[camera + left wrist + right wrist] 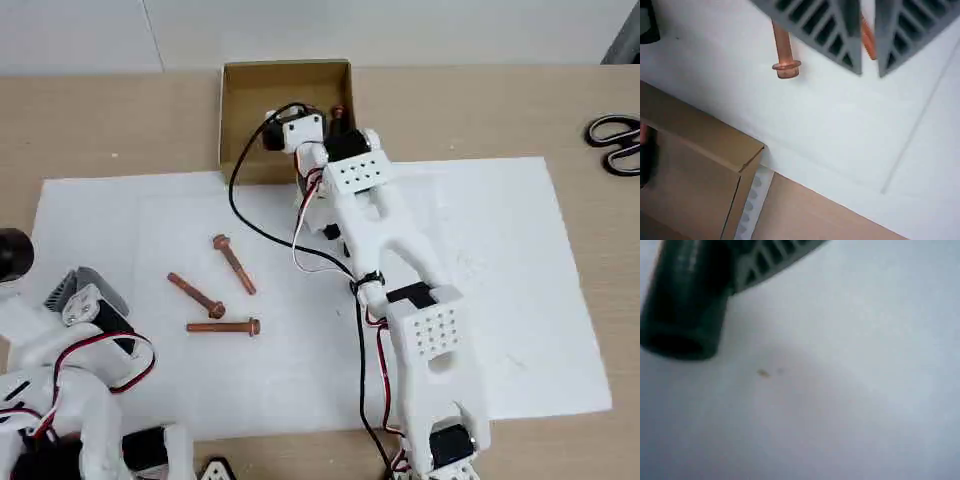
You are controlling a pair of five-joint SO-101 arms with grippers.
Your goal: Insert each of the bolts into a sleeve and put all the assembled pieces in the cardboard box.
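Three bolts are counted lying loose on the white paper sheet [500, 260] in the centre-left of the high view: one bolt [234, 263] uppermost, a second [196, 295] below and to its left, and a third [223, 326] lowest, lying level. They are near one another but not touching. One cardboard box [240, 110] stands at the upper centre, against the paper's far edge. The right gripper [335, 122] is held over the paper in front of the box, in whose right side a fourth copper bolt head [338, 111] is seen. In the right wrist view one dark sleeve [685, 305] is clasped against a grey ribbed finger [775, 255]. The left gripper [80, 290] sits at the lower left, nearly closed to a narrow slit and holding nothing. One pair of scissors [615, 143] lies at the upper right on the table [100, 120].
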